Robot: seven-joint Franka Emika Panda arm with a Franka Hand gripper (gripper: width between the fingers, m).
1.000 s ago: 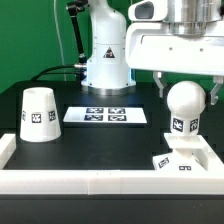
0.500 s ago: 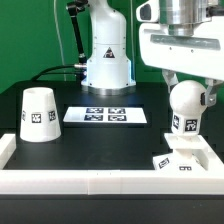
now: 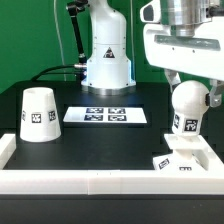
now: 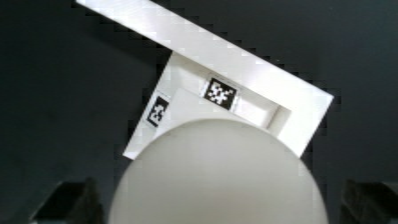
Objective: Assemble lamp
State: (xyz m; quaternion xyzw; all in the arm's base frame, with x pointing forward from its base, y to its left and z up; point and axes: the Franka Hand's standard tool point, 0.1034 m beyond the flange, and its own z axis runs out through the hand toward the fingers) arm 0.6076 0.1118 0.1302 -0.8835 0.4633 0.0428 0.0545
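Noting for your log: the pincer [image 3: 188, 92] is opening around the bulb [image 3: 186, 108], one finger on each side of the white ball, neck pointing down and a square tag facing the exterior camera. It stands upright on the flat square base [image 3: 186, 160], which lies at the exterior view's right, against the white rail [image 3: 100, 181] along the front of the desk [image 3: 90, 145]. You can tell from the exterior view that the neck rests on the base. In the wrist view the bulb [image 4: 214, 178] fills the foreground, with the tagged base [image 4: 228, 100] beyond it. The cone shade [image 3: 38, 113] stands upright at the exterior view's left, well apart. The marker board [image 3: 105, 116] lies flat between the shade and the bulb.
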